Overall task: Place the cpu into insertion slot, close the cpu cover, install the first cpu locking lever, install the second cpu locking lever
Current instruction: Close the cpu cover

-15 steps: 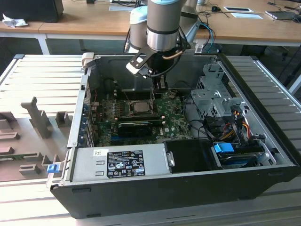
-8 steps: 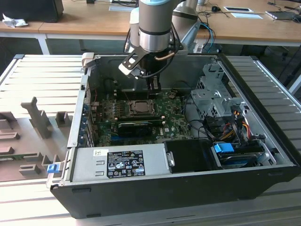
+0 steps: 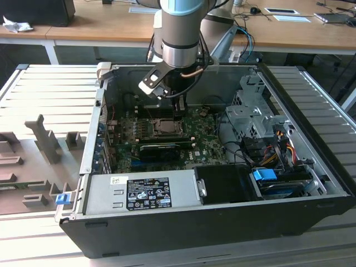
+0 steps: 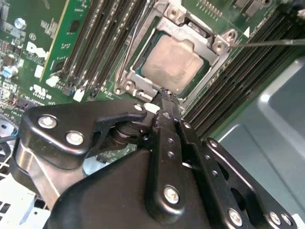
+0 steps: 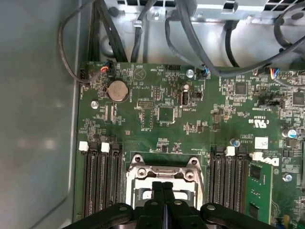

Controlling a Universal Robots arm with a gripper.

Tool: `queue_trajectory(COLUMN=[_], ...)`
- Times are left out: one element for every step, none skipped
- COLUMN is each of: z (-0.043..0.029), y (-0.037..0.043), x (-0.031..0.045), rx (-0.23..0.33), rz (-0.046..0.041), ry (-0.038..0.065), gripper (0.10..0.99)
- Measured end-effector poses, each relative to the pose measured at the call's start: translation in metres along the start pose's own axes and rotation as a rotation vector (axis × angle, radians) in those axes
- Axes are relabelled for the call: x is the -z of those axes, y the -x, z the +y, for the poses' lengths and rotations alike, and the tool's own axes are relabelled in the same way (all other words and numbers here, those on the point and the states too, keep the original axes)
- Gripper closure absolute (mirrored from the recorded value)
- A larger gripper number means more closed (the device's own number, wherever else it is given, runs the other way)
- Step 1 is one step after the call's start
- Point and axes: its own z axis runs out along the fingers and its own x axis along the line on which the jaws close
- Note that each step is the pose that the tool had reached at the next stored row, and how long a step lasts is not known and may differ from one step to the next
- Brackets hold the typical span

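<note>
A ribbed table [image 3: 50,83] is carrying an open computer case [image 3: 211,222]. Inside, the cpu [image 4: 174,62] is sitting in the insertion slot [image 3: 165,127] under the cpu cover [image 4: 206,37], with the hand [image 4: 164,95] hanging at its edge, pinched closed on nothing.

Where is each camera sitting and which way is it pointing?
Exterior view: off the arm, above the open case, looking down into it; arm and gripper show.
First wrist view: on the wrist, facing the board squarely; shut fingertips show.
Second wrist view: on the wrist, slanting along the gripper toward the cpu.
Both wrist views share gripper and socket.
</note>
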Motion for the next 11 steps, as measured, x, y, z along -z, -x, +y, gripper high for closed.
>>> queue_trajectory(z=[-0.0057, -0.0088, -0.0107, -0.0134, -0.0151, -0.0167, -0.0176, -0.0187, -0.0193, -0.02, -0.0205], y=[-0.0002, -0.0003, -0.0004, -0.0006, -0.0007, -0.0007, -0.0008, -0.0008, -0.0008, -0.0009, -0.0009], x=[-0.0009, -0.0012, -0.0013, -0.0014, -0.0015, -0.0015, -0.0015, -0.0014, -0.0014, -0.0014, -0.0014], rx=[0.0, 0.0, 0.0, 0.0, 0.0, 0.0, 0.0, 0.0, 0.0, 0.0, 0.0], rz=[-0.0002, -0.0002, 0.0, 0.0, 0.0001, 0.0, -0.0001, 0.0, 0.0, 0.0, 0.0], ry=[0.0, 0.0, 0.0, 0.0, 0.001, 0.001, 0.0, 0.0, 0.0, 0.0, 0.0], gripper=[0.98, 0.98, 0.98, 0.98, 0.98, 0.98, 0.98, 0.98, 0.98, 0.98, 0.98])
